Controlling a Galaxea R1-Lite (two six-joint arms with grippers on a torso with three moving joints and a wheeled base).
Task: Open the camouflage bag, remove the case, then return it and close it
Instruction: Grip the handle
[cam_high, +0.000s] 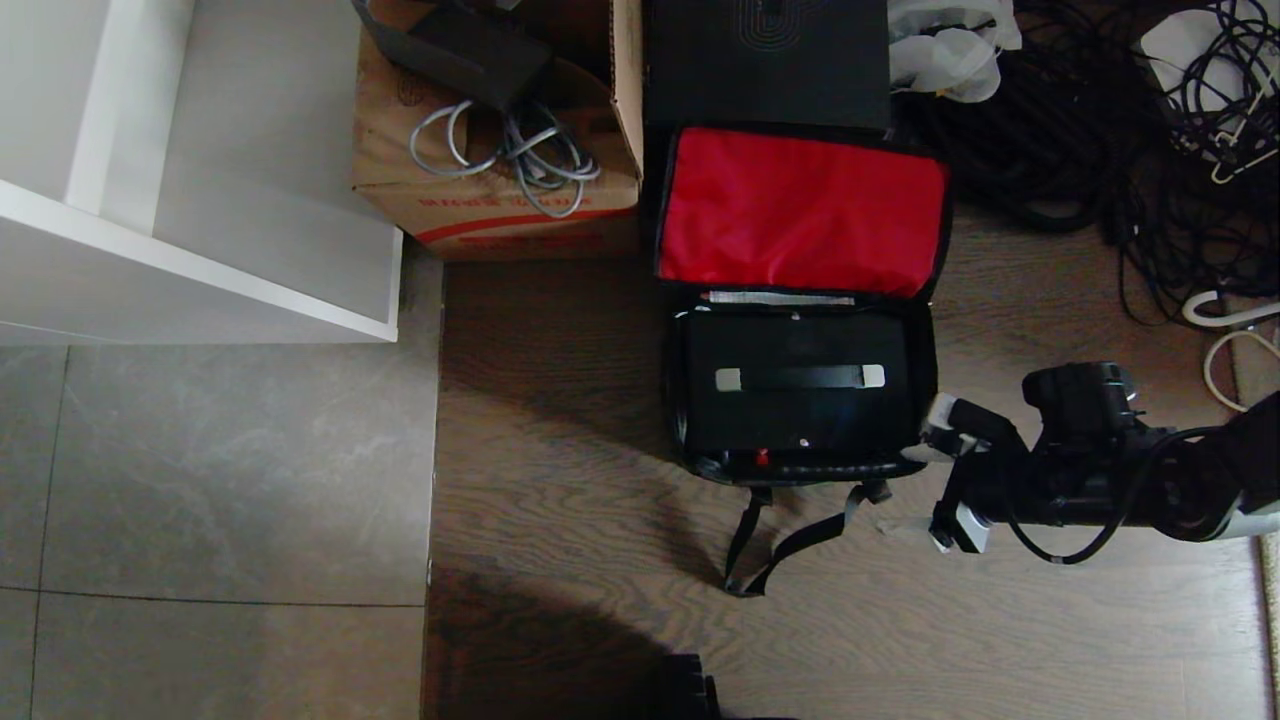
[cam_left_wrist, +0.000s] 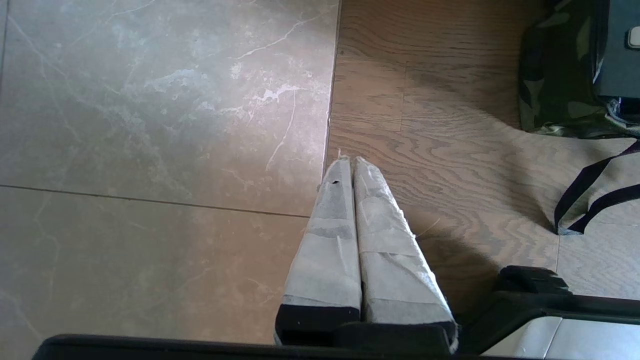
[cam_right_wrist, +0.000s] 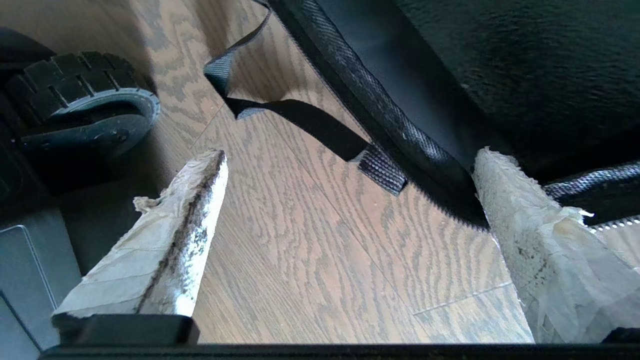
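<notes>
Right hand (cam_high: 948, 482) spread wide, empty, just beside open camouflage bag (cam_high: 925, 350), case (cam_high: 800, 385) inside

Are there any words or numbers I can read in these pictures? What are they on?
Red print on the cardboard box: too blurred to read.
White strip inside the camouflage bag, above the case: any print too small to read.
Tall black box behind the bag: only a faint oval line emblem, no words.
Both wrist views: no text at all.
Nothing here can be read for certain.
</notes>
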